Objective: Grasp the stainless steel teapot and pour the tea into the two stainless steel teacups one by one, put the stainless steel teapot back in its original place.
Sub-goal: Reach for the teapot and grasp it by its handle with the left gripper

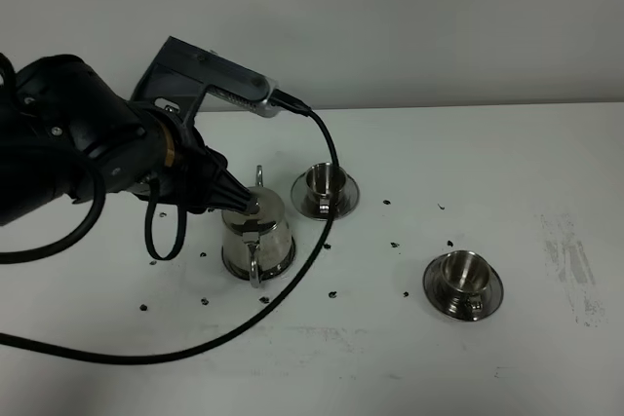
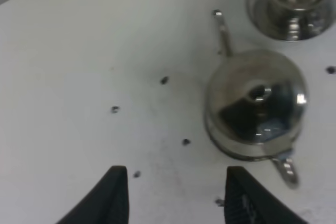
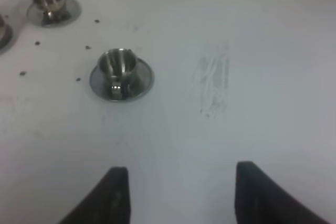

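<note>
On the white table (image 1: 439, 143), from the high camera, the shiny tapered steel teapot (image 1: 256, 236) stands upright, with one small steel teacup on a saucer (image 1: 325, 185) just beside it and the other cup and saucer (image 1: 463, 275) well apart. The black left gripper (image 1: 242, 204) hangs well above the teapot's lid.

The left wrist view shows the left gripper (image 2: 175, 170) partly spread, nothing between its jaws, and the teapot (image 2: 257, 103) ahead, off to one side.

The right wrist view shows the right gripper (image 3: 181, 170) partly spread, empty, over bare table.

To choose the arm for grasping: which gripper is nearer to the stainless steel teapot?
Left. The left gripper is open well above the stainless steel teapot, not around it. The right gripper is farther away, with a teacup ahead of it.
</note>
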Robot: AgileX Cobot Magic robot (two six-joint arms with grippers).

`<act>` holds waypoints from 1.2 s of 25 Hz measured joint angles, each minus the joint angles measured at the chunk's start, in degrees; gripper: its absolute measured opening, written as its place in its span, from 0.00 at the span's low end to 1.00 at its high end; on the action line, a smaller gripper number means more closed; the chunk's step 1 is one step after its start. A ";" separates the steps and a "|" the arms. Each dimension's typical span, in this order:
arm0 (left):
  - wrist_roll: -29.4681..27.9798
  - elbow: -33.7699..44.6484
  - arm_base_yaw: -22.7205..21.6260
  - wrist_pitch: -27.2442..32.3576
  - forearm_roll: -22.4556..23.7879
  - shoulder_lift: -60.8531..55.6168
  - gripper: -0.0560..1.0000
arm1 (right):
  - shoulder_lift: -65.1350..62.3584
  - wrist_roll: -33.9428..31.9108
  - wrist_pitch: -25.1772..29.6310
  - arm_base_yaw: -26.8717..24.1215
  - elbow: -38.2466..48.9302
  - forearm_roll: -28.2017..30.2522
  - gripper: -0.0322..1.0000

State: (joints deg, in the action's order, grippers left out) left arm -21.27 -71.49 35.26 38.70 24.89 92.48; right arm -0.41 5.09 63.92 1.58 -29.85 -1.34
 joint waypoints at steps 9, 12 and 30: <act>-1.14 0.00 2.56 0.00 -0.31 0.00 0.47 | 0.00 0.15 -0.05 0.00 0.05 -0.51 0.45; -1.14 0.00 2.56 0.00 -0.31 0.00 0.47 | 0.00 0.15 -0.05 0.00 0.05 -0.51 0.45; 12.76 0.00 -1.60 -0.22 -24.89 0.24 0.46 | 0.00 0.23 -0.10 0.00 0.05 -0.60 0.45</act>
State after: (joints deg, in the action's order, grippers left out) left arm -8.50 -71.49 33.66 38.48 0.00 92.72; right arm -0.41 5.32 63.82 1.58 -29.80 -1.94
